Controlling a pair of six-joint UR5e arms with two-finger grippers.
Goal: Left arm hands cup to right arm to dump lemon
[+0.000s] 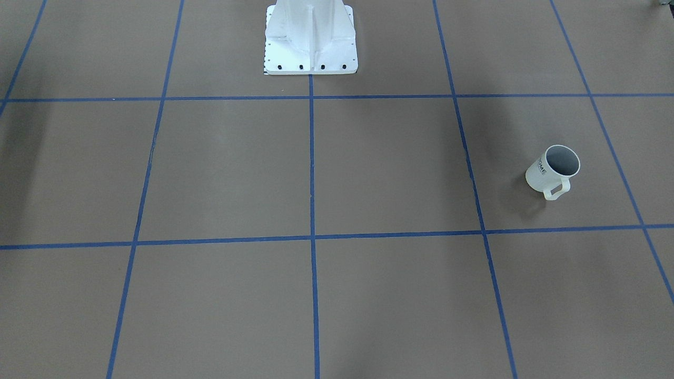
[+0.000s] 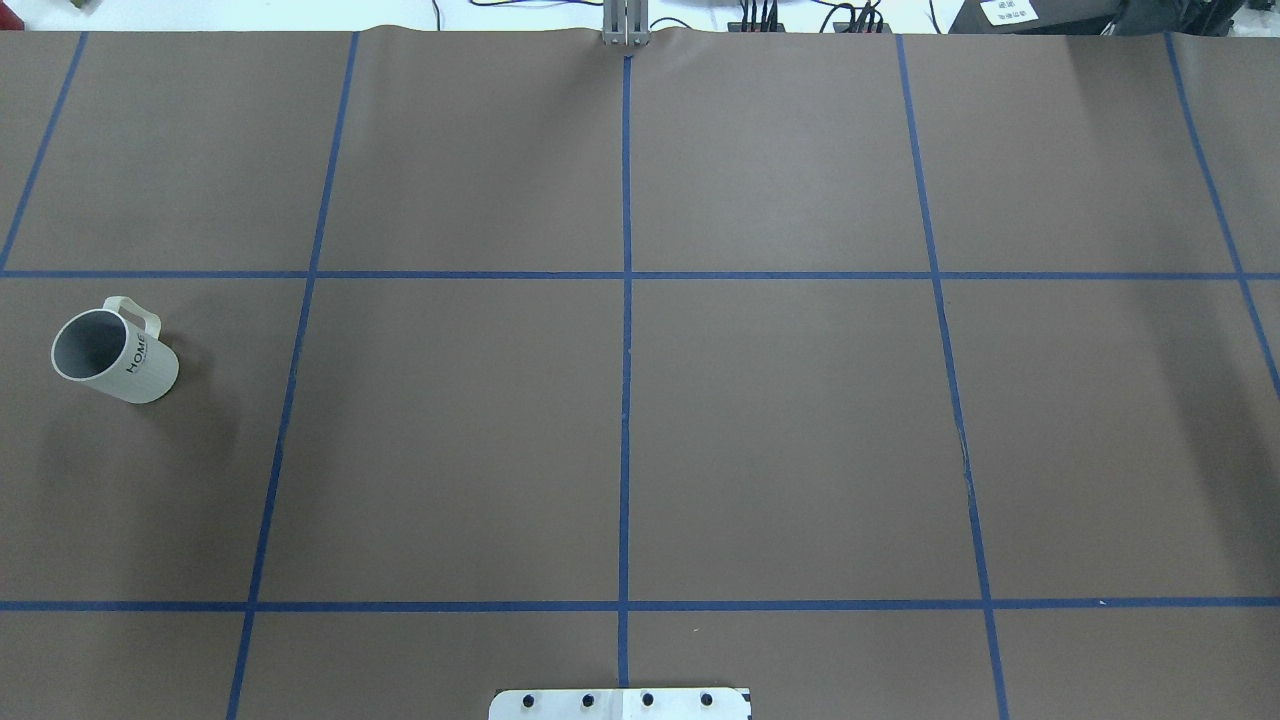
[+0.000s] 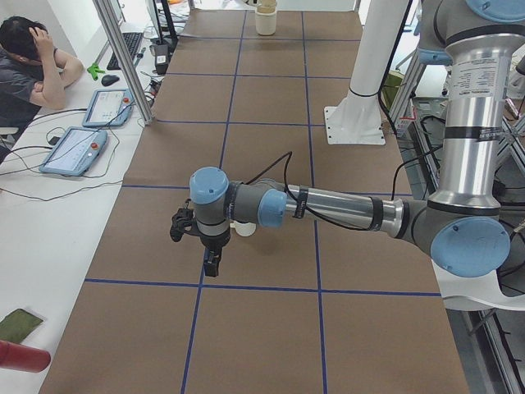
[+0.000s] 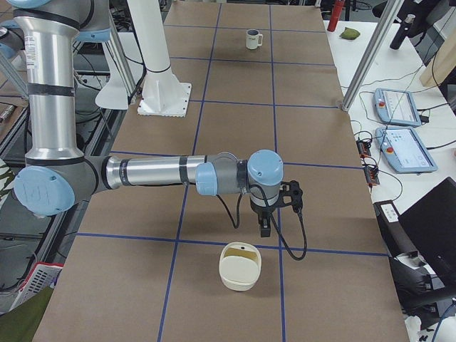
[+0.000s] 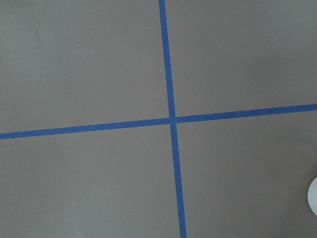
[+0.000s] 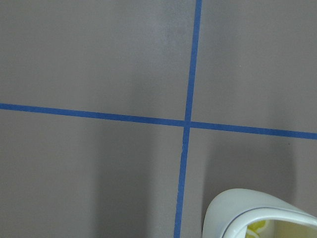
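The cup (image 2: 112, 350) is an off-white mug with black "HOME" lettering. It stands upright at the table's left end, also visible in the front view (image 1: 553, 171), with its handle pointing away from the robot. Its inside shows only grey, and the lemon is not visible. My left gripper (image 3: 212, 264) appears only in the exterior left view, pointing down over the table close to the cup (image 3: 244, 229). My right gripper (image 4: 264, 228) appears only in the exterior right view, hanging just behind a cream container (image 4: 241, 267). I cannot tell whether either gripper is open or shut.
The cream container (image 6: 247, 213) on the right end of the table has something yellow inside. The robot's white base (image 1: 310, 39) stands at mid-table. A person sits at a side desk (image 3: 33, 57) with tablets. Metal frame posts (image 4: 370, 50) stand at the table's edge.
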